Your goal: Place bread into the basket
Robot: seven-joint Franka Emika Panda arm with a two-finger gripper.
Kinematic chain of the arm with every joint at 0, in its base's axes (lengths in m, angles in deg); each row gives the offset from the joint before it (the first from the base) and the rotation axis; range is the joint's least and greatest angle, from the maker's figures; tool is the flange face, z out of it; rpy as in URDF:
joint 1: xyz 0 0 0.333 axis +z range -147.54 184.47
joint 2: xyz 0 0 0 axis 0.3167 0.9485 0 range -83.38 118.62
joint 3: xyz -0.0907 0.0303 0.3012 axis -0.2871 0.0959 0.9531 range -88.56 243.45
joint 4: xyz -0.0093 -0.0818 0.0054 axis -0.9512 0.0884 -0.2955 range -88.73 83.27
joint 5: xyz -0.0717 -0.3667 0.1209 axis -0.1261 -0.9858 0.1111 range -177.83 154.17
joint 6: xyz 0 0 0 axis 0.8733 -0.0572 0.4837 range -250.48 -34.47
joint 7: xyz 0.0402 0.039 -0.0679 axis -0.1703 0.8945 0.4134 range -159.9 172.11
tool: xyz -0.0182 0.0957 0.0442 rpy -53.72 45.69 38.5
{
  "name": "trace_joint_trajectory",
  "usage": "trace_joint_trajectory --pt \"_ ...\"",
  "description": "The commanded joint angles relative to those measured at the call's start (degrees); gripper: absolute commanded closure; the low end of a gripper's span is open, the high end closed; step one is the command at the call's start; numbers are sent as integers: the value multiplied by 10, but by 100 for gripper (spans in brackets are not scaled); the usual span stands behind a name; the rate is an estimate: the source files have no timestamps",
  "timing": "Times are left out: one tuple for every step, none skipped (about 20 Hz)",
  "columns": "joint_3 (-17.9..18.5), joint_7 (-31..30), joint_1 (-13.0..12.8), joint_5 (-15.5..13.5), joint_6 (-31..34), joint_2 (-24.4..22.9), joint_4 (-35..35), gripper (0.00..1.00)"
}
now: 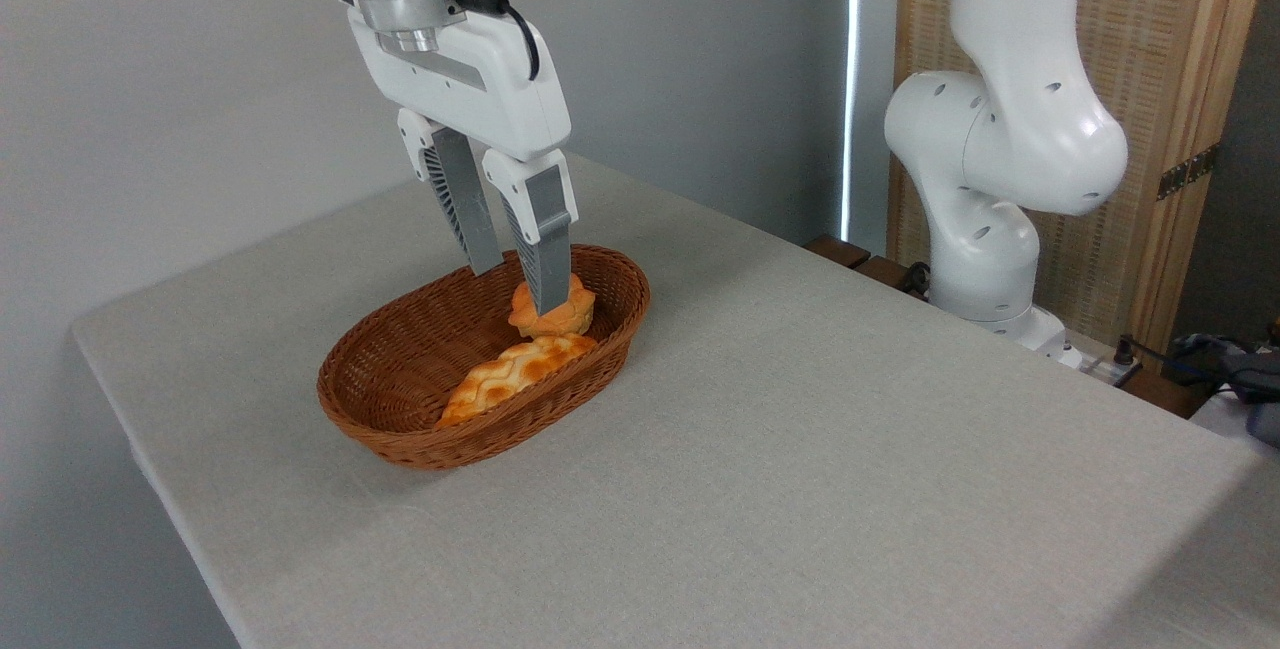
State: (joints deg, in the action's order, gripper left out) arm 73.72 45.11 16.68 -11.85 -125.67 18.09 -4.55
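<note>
The claw [517, 291] hung over the far end of the basket [400, 429], its two fingers spread with a clear gap between them and nothing gripped. The nearer finger stood in front of the bun [562, 314], which sat inside the basket at its far end, just beside a longer braided loaf [505, 379]. With the bun apparently down, the sensible move seemed a straight lift, keeping the fingers apart so neither tip caught the bun or the wicker rim. The basket rested on a grey cloth-covered table [800, 449]. Behind it stood a plain grey wall, the arm's white base [990, 229] at the right, and a wooden slatted screen [1160, 79].
</note>
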Motion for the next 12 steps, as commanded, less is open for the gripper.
trace_joint_trajectory --pt "9 12 -1 -8 -25 -24 -26 0" --pt "10 12 -1 -8 -31 -24 -27 0" --pt "10 12 -1 -8 -31 -25 -28 0" --pt "10 12 0 -8 -31 -25 -28 0" --pt "10 12 0 -8 -31 -25 -28 0" --pt "10 12 0 -8 -31 -25 -28 0" --pt "10 12 0 -8 -30 -25 -28 0" --pt "10 12 0 -8 -30 -25 -28 0" --pt "10 12 -1 -7 -30 -25 -28 0" --pt "10 12 0 -7 -27 -25 -28 0" --pt "10 12 0 -7 -26 -25 -28 0" --pt "10 12 0 -7 -26 -25 -28 0"
